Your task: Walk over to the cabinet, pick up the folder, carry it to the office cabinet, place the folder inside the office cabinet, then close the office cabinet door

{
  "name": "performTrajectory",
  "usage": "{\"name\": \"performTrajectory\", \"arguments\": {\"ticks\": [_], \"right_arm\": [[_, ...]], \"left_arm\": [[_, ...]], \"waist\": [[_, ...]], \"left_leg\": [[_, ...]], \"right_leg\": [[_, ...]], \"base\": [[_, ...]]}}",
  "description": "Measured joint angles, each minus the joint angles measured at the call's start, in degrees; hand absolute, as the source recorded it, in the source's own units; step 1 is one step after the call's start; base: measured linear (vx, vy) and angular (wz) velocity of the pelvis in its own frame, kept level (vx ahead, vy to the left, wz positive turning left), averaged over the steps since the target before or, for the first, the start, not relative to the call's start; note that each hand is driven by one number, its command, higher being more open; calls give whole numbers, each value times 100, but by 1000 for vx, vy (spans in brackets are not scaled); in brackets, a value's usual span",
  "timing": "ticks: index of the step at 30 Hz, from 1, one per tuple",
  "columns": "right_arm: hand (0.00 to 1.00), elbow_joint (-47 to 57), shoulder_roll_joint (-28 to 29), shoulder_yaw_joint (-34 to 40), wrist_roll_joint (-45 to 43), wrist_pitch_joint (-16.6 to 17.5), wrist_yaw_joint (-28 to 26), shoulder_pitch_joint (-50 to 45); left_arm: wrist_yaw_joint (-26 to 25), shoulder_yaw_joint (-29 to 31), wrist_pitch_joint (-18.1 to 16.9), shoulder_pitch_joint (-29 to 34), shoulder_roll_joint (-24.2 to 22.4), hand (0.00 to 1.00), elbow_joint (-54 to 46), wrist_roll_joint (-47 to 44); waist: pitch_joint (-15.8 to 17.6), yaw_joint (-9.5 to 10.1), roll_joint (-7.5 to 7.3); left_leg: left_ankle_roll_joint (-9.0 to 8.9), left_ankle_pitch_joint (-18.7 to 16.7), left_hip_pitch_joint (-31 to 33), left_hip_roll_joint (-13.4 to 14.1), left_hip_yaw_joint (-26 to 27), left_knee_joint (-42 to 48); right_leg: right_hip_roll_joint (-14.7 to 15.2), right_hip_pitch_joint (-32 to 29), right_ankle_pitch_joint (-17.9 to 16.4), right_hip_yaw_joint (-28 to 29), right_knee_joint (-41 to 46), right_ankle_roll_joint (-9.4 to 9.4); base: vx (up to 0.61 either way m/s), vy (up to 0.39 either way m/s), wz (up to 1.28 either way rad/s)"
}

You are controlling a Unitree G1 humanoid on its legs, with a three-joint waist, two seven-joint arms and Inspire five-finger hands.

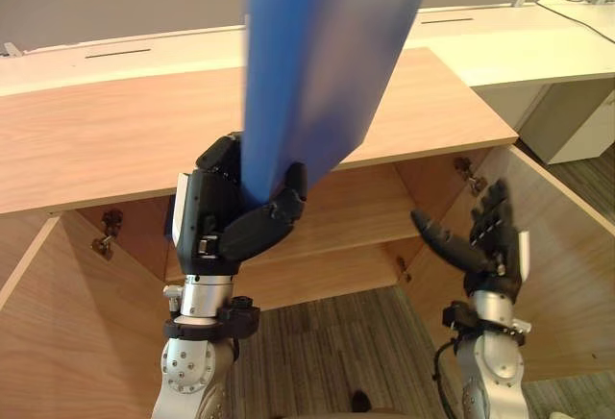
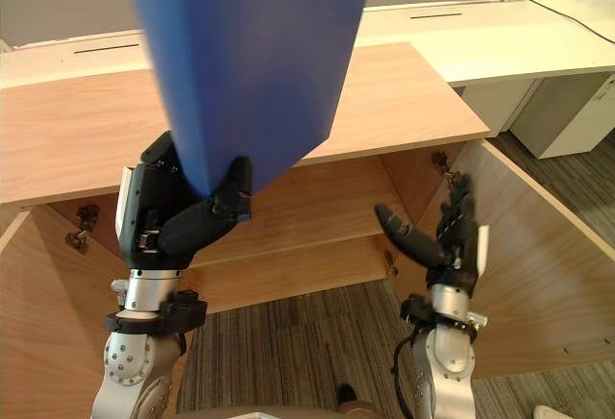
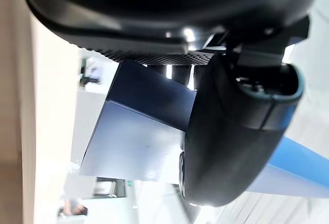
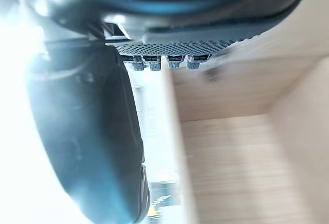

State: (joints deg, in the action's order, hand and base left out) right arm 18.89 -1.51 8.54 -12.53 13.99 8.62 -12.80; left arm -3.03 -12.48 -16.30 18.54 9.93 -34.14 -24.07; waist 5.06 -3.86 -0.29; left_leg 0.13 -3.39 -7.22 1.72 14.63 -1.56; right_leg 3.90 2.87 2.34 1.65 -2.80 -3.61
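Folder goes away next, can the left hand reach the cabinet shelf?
Probably yes: left door and right door stand open before the shelf, though the blue folder upright in the left hand must tilt under the top.

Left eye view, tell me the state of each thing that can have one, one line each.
Light wooden office cabinet: both doors open.
Blue flat folder: held on end, in the air.
Left robot hand: shut on the folder.
Right robot hand: open, holding nothing.

No text, label, number or sign can be read on the folder [image 1: 317, 54], the cabinet [image 1: 115, 140] or the far desks [image 1: 538, 44].
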Motion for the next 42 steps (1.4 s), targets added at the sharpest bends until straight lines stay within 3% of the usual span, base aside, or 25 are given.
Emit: {"name": "performTrajectory", "arguments": {"ticks": [4,10,19,20,27,34,35,37,39,42], "right_arm": [[100,287,-256,-5,-562,267,-236,432],[100,215,-914,-180,-1291,278,-570,806],[100,-677,-2876,-1351,-2242,113,-1836,1134],[0,-802,-3067,-1445,-2384,59,-1933,1152],[0,-1180,-3925,-1905,-3064,-173,-2270,1277],[0,-1164,-3773,-1883,-3517,-217,-2557,1257],[0,-1130,-3313,-1749,-3465,-224,-2636,1249],[0,-969,-2694,-1608,-3324,-226,-2591,1224],[0,-780,-1797,-1257,-2953,-225,-2435,1221],[0,-508,-1048,-973,-2715,-145,-2097,1228]], "left_arm": [[486,-17,295,299,47,0,32,-984],[1180,-66,515,386,430,0,199,-1776],[1941,-139,834,373,1661,0,1004,-2358],[1947,-127,842,374,1846,0,1048,-2437],[2015,44,841,331,2367,0,1211,-2675],[2119,442,813,253,2386,0,1276,-2599],[2135,526,800,207,2092,100,1276,-2351],[2108,670,781,152,1603,100,1283,-2092],[2063,900,603,15,813,100,1313,-1639],[1721,1268,359,-99,31,100,1446,-1260]], "waist": [[12,27,-20],[11,101,-15],[7,124,-8],[7,139,-8],[6,157,-7],[3,184,-3],[1,187,0],[-1,188,4],[-8,251,11],[-19,307,22]], "left_leg": [[3,-4,0,-10,-4,2],[3,-4,2,-10,-20,13],[9,4,69,-26,-142,31],[12,7,77,-39,-166,31],[25,15,127,-53,-301,31],[33,23,154,-63,-328,29],[37,35,167,-68,-330,20],[37,45,185,-70,-329,16],[38,50,185,-67,-330,15],[41,53,188,-67,-355,17]], "right_leg": [[14,6,3,-6,0,-8],[20,15,4,-21,1,-10],[41,23,2,-157,-4,-12],[45,24,2,-179,-4,-12],[79,36,2,-311,-6,-12],[93,30,2,-343,-6,-12],[95,15,2,-346,-8,-12],[95,-5,2,-346,-11,-12],[91,-7,2,-346,-11,-11],[91,2,2,-365,-11,-11]], "base": [[-24,-19,1],[-30,-21,1],[-31,-24,7],[-13,-16,8],[-19,-20,11],[-36,-21,2],[-42,-24,1],[-39,-27,0],[-42,-31,0],[-36,-25,3]]}}
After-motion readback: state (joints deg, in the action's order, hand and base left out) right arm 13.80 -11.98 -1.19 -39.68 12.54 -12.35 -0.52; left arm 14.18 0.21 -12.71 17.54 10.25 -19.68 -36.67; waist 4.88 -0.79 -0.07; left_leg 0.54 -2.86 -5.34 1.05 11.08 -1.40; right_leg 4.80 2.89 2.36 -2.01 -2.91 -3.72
